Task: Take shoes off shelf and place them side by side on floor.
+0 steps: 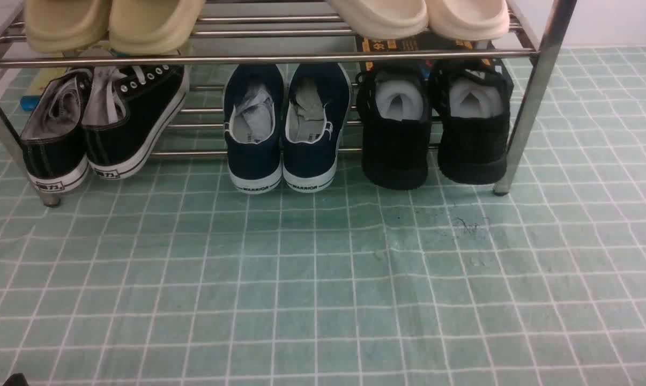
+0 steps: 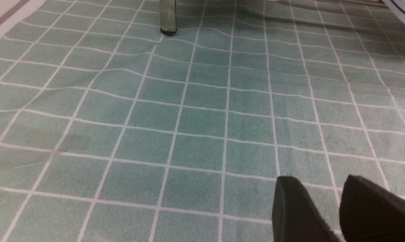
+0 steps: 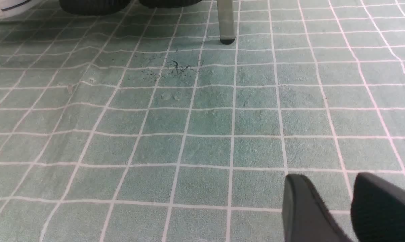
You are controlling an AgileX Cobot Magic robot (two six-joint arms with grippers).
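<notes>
Shoes (image 1: 396, 145), black, one pair: side by side on the shelf's (image 1: 532, 118) lower tier, at its right end, heels towards you, probably so you can grip them by the heel. Stuffing (image 1: 400, 100): pale, in both, likely to keep their shape. Toes: in shadow under the upper tier. Sneakers (image 1: 254, 155), navy: just beside, to the left. Floor (image 1: 312, 257): in front; you have yet to set the pair there. Left gripper (image 2: 318, 201), right gripper (image 3: 328, 198): yours, jaws apart, nothing between the fingertips; lower fingers cut off by the frame.
</notes>
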